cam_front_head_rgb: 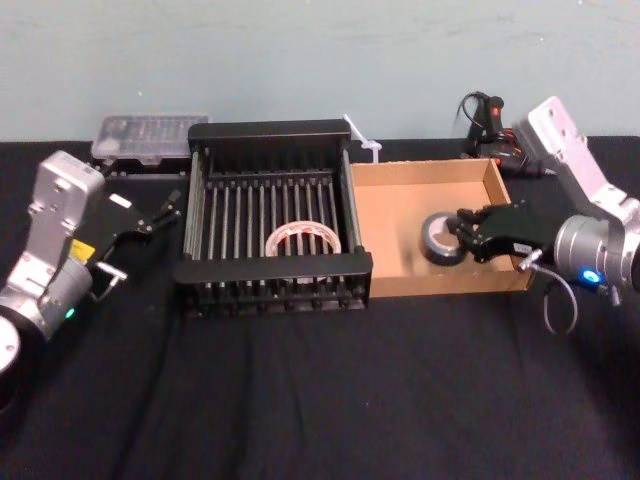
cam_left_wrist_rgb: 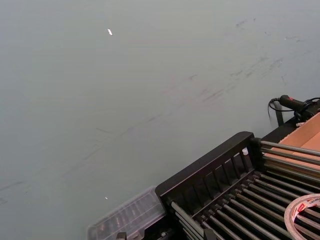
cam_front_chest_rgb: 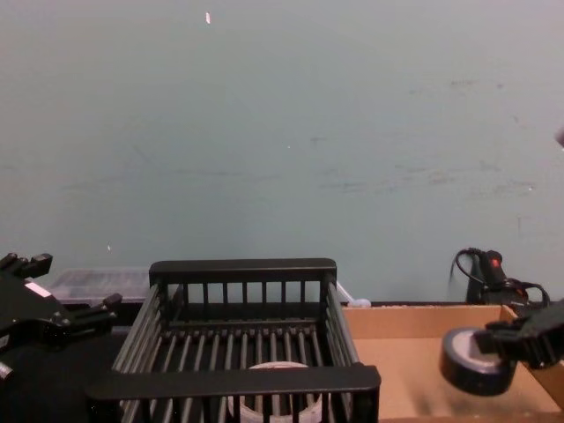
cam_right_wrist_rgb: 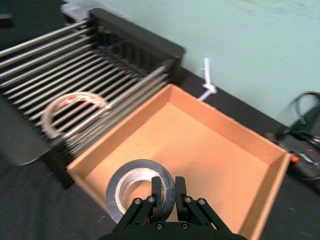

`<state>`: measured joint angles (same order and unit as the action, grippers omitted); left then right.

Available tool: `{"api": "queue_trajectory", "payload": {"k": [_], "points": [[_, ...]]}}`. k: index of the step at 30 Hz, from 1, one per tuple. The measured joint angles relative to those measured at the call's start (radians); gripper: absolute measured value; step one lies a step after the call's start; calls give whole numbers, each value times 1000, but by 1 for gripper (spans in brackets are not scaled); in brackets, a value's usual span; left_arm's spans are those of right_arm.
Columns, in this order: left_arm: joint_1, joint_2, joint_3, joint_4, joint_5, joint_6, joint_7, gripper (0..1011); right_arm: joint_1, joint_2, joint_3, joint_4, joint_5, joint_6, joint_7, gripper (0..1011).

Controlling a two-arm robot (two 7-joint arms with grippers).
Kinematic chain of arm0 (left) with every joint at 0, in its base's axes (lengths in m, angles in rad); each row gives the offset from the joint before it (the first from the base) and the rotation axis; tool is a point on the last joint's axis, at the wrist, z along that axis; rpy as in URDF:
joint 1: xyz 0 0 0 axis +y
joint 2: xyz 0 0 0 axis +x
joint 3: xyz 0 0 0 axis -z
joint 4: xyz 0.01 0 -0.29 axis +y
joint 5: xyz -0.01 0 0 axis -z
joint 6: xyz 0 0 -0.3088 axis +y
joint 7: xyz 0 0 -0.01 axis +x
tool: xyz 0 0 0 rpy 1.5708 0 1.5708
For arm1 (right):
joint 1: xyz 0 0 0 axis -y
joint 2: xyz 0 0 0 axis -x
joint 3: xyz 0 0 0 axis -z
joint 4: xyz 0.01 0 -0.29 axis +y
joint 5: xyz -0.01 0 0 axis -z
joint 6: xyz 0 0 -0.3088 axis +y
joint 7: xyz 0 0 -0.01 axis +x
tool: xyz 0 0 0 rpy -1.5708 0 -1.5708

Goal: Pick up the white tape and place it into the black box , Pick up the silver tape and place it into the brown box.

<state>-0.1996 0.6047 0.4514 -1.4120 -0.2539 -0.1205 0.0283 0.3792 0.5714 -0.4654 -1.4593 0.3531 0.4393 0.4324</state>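
The white tape (cam_front_head_rgb: pixel 270 243) lies flat on the bars inside the black box (cam_front_head_rgb: pixel 275 270), and shows as a thin ring (cam_right_wrist_rgb: pixel 75 98) in the right wrist view. My right gripper (cam_front_head_rgb: pixel 462 238) is shut on the wall of the silver tape (cam_front_head_rgb: pixel 436 240), one finger inside the roll (cam_right_wrist_rgb: pixel 137 166) and one outside. The roll hangs over the near right part of the brown box (cam_front_head_rgb: pixel 400 210), above its floor (cam_front_chest_rgb: pixel 405 361). My left gripper (cam_front_head_rgb: pixel 160 212) is parked left of the black box, fingers apart and holding nothing.
A clear plastic case (cam_front_head_rgb: pixel 150 135) lies behind the black box at the back left. A black tool with cables (cam_front_head_rgb: pixel 490 115) sits behind the brown box by the wall. A white strip (cam_front_head_rgb: pixel 360 140) lies between the boxes' far corners. Black cloth covers the table.
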Motion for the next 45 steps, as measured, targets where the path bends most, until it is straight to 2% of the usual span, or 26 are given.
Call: {"api": "queue_trajectory", "payload": {"k": [5, 13, 32, 37, 40, 45], "points": [[0, 0, 0, 0, 0, 0, 0, 1001, 26, -30, 21, 53, -16, 9, -27, 161], [0, 0, 0, 0, 0, 0, 0, 1001, 45, -55, 39, 93, -35, 19, -43, 161], [0, 0, 0, 0, 0, 0, 0, 1001, 44, -52, 35, 88, -35, 19, -43, 164], [0, 0, 0, 0, 0, 0, 0, 1001, 44, -52, 35, 88, -35, 18, -43, 264], [0, 0, 0, 0, 0, 0, 0, 1001, 43, -52, 35, 87, -35, 18, -43, 383], [0, 0, 0, 0, 0, 0, 0, 1001, 43, -51, 34, 87, -34, 18, -43, 524]]}}
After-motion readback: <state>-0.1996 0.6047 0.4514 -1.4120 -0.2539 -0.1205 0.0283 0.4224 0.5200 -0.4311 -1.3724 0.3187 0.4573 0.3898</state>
